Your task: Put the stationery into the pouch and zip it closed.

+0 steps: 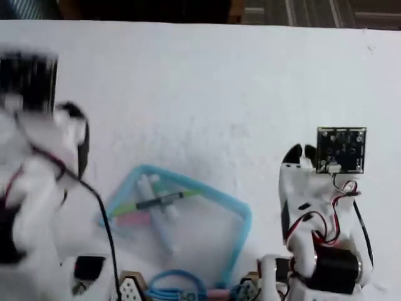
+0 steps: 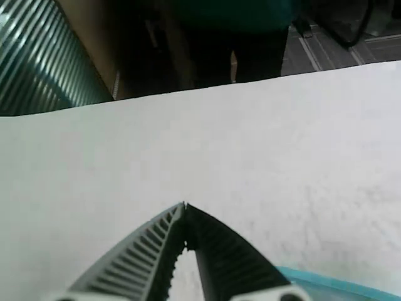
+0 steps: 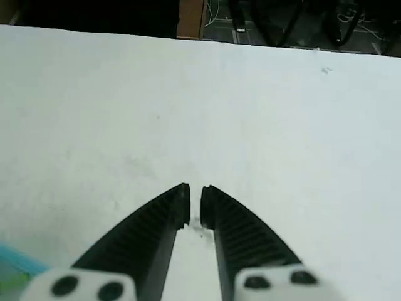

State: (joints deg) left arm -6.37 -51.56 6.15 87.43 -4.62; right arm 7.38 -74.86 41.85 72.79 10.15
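Observation:
A clear pouch with a blue border (image 1: 241,207) lies flat near the table's front edge, between the two arms. Inside it I see a green and black pen (image 1: 164,200), a pink piece (image 1: 133,218) and a pale stick (image 1: 164,231). My left gripper (image 2: 183,208) is shut and empty, hovering just off the pouch's left side, whose blue edge (image 2: 326,285) shows beside it. My right gripper (image 3: 195,205) is shut with only a sliver between its tips, holding nothing, over bare table to the right of the pouch (image 3: 14,258). In the high view the right gripper (image 1: 301,153) points away from the front edge.
White table surface (image 1: 219,88) stretches wide behind the pouch and arms. Blue cables (image 1: 178,285) and the arm bases sit along the front edge. The table's far edge (image 1: 188,22) meets a dark floor.

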